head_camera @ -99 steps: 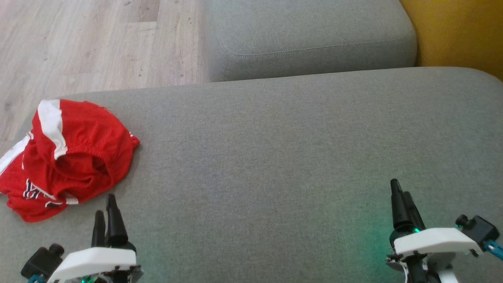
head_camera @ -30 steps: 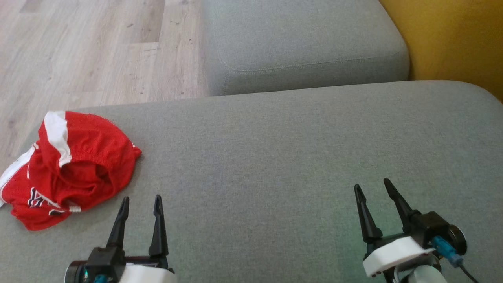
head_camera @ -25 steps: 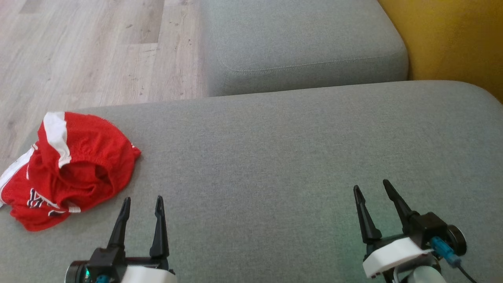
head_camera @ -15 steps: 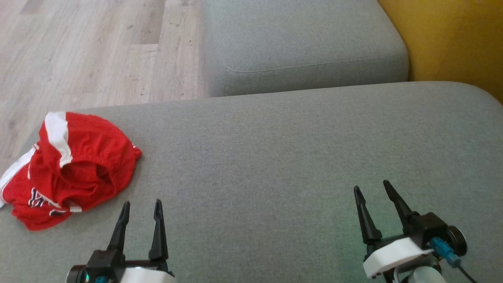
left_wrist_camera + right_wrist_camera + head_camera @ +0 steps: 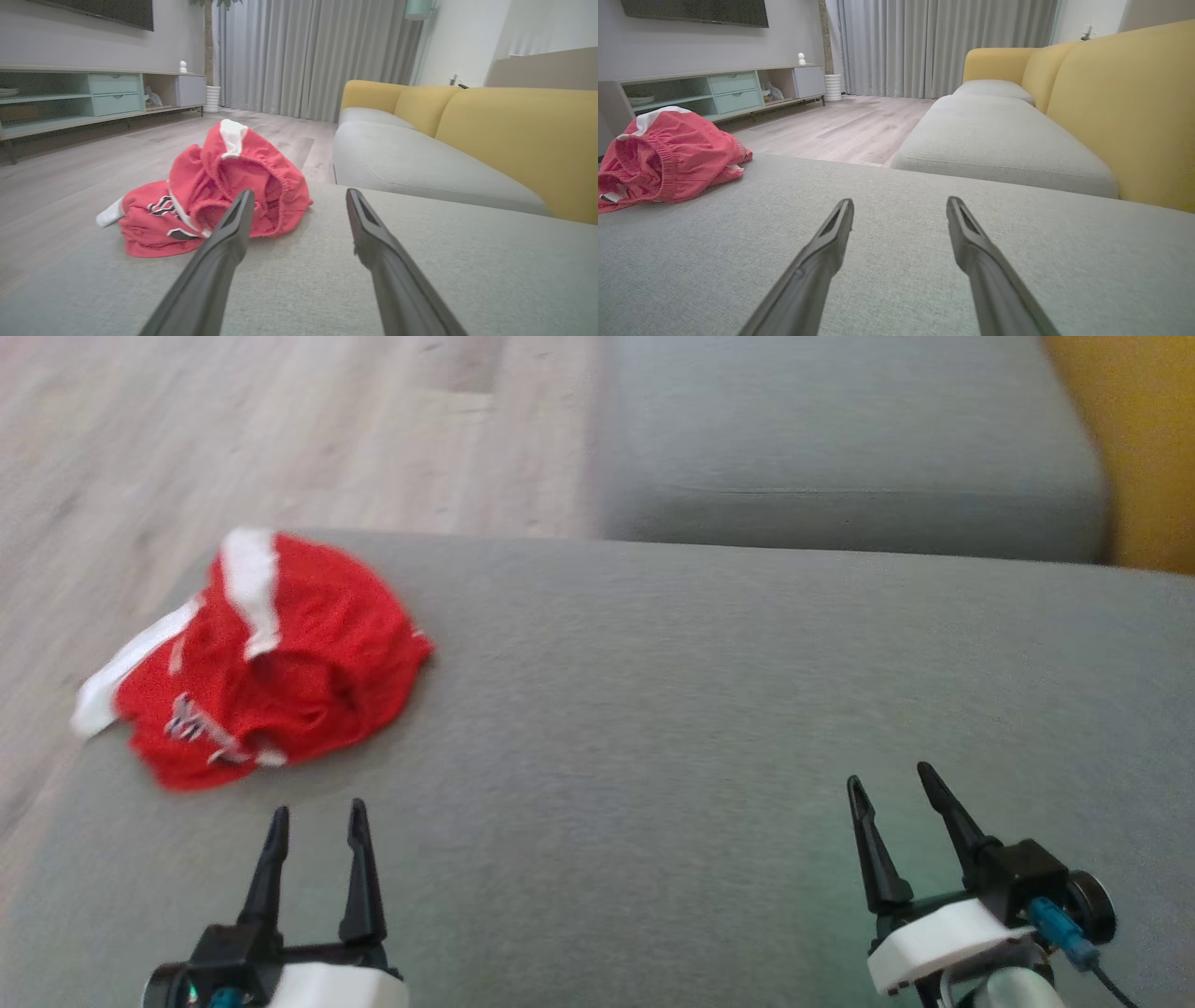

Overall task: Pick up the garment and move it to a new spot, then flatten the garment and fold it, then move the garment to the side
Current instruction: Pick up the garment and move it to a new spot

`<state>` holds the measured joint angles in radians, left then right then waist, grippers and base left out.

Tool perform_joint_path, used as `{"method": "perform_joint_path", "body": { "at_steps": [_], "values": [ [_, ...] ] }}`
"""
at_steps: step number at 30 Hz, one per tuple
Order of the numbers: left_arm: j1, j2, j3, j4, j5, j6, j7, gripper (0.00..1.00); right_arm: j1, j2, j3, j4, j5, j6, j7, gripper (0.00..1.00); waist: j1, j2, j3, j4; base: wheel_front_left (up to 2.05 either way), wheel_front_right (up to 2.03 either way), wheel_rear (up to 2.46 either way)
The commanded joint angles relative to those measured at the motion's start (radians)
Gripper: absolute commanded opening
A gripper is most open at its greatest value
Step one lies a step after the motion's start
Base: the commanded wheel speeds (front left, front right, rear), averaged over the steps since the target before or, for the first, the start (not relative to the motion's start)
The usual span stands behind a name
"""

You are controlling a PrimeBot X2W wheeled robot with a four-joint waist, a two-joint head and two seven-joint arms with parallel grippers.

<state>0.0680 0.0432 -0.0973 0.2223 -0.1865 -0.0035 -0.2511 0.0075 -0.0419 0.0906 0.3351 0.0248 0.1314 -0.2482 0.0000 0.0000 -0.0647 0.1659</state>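
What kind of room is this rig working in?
Most likely a home living room: a grey sofa with yellow backrests, a low media console under a wall-mounted screen, and floor-length curtains over wood flooring.

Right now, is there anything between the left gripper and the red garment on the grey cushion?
Nothing visible does. Only bare grey cushion lies between the open left gripper and the red garment, which sits ahead of it and slightly to its left.

The lettering on the red garment (image 5: 313,649) is too blurred to read.
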Motion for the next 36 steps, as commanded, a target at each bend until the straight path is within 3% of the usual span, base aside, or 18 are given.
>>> {"method": "perform_joint_path", "body": {
  "at_steps": [1, 8, 17, 26, 31, 36],
  "values": [
    [-0.052, 0.007, 0.041, -0.039, -0.001, 0.007, -0.011, 1.0, -0.057, -0.008, 0.023, -0.036, -0.01, -0.001, -0.014, 1.0, 0.0, 0.0, 0.023, 0.086, 0.0, 0.0, 0.0],
    [-0.049, 0.007, 0.076, -0.052, -0.005, 0.007, -0.011, 1.0, -0.066, -0.008, 0.022, -0.043, -0.011, -0.001, -0.014, 1.0, 0.0, 0.0, 0.048, 0.237, 0.0, 0.0, 0.0],
    [-0.06, 0.007, 0.106, -0.088, 0.019, 0.007, -0.011, 1.0, -0.079, -0.008, 0.011, -0.048, -0.027, -0.001, -0.014, 1.0, 0.0, 0.0, 0.077, 0.332, 0.0, 0.0, 0.0],
    [-0.343, 0.041, 0.16, -0.105, 0.067, -0.086, -0.011, 1.0, -0.121, -0.008, -0.041, -0.075, -0.16, -0.001, -0.014, 1.0, 0.0, 0.0, 0.222, 0.321, 0.0, 0.0, 0.0],
    [-0.576, 0.105, 0.107, 0.087, 0.055, -0.118, -0.003, 1.0, -0.164, -0.03, -0.051, -0.089, -0.235, -0.001, -0.014, 1.0, 0.0, 0.0, 0.31, 0.285, 0.0, 0.0, 0.0],
    [-0.816, 0.153, 0.066, 0.327, 0.019, -0.125, 0.083, 1.0, -0.205, -0.084, -0.042, -0.103, -0.26, -0.001, -0.014, 1.0, 0.0, 0.0, 0.395, 0.25, 0.0, 0.0, 0.0]
  ]
}}
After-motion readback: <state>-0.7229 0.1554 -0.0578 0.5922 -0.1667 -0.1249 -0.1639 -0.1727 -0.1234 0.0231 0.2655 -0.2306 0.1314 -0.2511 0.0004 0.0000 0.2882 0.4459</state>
